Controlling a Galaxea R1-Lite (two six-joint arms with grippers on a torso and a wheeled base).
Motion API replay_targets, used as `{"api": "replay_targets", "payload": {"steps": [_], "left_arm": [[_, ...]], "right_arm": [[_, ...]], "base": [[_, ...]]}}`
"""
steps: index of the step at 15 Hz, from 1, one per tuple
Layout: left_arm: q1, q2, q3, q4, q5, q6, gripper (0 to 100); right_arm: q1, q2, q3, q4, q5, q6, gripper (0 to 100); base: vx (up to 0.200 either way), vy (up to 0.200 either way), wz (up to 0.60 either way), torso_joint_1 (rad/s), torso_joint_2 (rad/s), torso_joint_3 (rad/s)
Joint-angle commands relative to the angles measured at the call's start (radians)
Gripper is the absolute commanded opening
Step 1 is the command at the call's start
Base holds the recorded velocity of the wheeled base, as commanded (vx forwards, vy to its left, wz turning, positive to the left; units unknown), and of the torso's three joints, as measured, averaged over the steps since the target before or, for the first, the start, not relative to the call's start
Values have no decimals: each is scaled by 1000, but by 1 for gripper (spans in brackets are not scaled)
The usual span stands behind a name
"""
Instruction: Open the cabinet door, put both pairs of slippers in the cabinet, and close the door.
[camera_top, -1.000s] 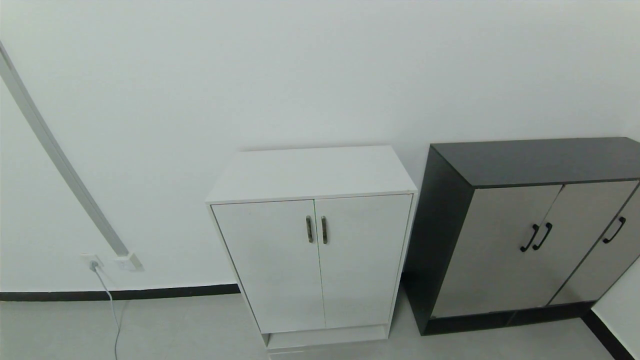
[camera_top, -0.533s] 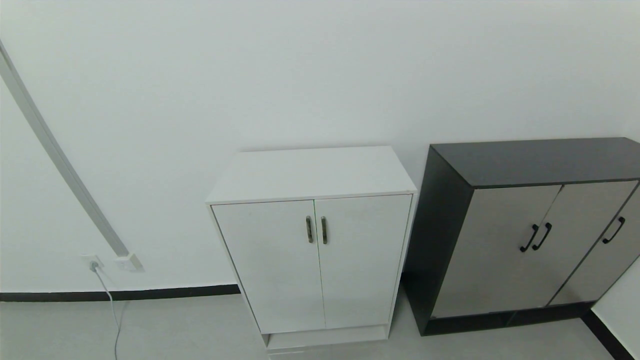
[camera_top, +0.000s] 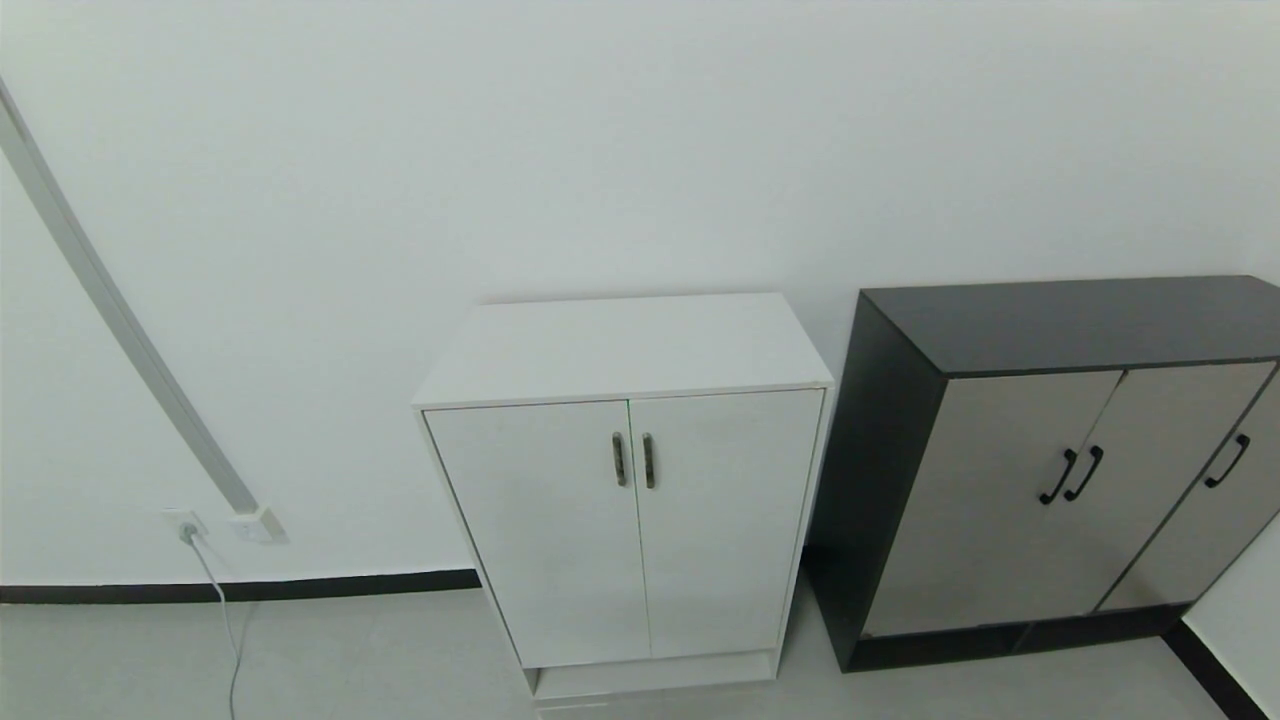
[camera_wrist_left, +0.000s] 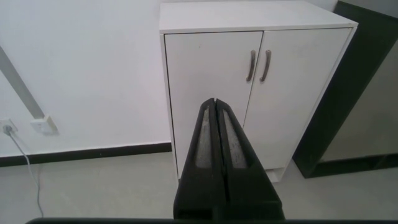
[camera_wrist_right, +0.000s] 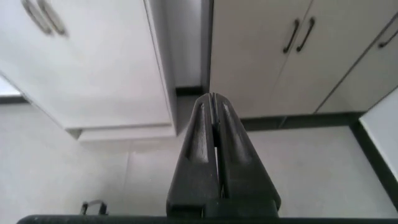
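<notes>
Bright, even light; shadows seemingly soft

A dark cabinet (camera_top: 880, 480) stands on the right of the scene, its back against the white wall (camera_top: 600, 150). Its top (camera_top: 1080, 320) is black and its doors (camera_top: 1000, 520) are grey and shut. Two black handles (camera_top: 1072, 474) sit side by side where the left pair of doors meets, and a third handle (camera_top: 1228, 460) is farther right. On the left, a pale conduit (camera_top: 110, 300) runs slantwise down the wall to a small box (camera_top: 258, 524). Just left of the box is a socket (camera_top: 183, 522), from which a thin cable (camera_top: 228, 630) hangs to the grey floor (camera_top: 350, 660). A black skirting strip (camera_top: 240, 587) runs along the foot of the wall.
</notes>
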Motion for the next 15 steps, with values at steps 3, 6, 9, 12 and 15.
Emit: {"api": "replay_targets", "payload": {"steps": [3,6,9,12,15], "left_arm": [[0,1,0,0,0,0,0],[0,1,0,0,0,0,0],[0,1,0,0,0,0,0],[0,1,0,0,0,-2,0],[0,1,0,0,0,-2,0]], "right_arm": [[56,-82,1,66,1,-1,0],[61,-99,0,72,-7,-20,0],[72,-117,4,76,-17,-32,0],[107,-106,6,92,-83,64,0],[69,-241,6,92,-83,58,0]], "base": [[0,0,0,0,0,0],[0,0,0,0,0,0],[0,0,0,0,0,0],[0,0,0,0,0,0],[0,0,0,0,0,0]]}}
